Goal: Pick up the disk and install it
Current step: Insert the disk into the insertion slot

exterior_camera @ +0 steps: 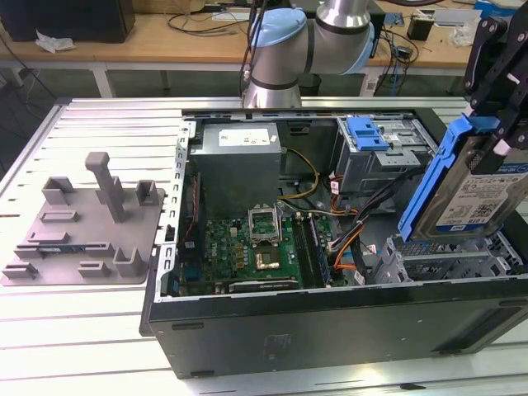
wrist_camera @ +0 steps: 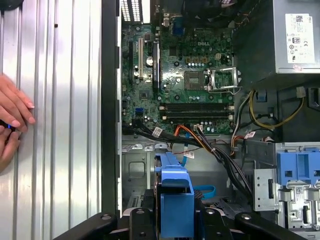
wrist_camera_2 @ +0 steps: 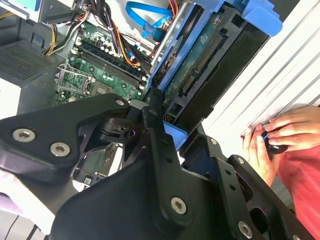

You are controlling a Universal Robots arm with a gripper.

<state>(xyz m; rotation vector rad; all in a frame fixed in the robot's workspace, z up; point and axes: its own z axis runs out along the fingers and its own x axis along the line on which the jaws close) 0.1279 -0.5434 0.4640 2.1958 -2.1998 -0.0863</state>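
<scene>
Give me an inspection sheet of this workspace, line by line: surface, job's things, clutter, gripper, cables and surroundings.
Surface: slatted metal table carrying an open computer case.
Job's things: the disk in its blue carrier, held on edge and tilted above the drive cage; not seated.
Clutter: grey fixture plate on the exterior view's left, beside the case.
Gripper: gripper shut on the disk's upper end.
Cables: orange and black leads running between the motherboard and the cage.
Surroundings: wooden bench behind; a person's hand rests on the table beside the case.
</scene>
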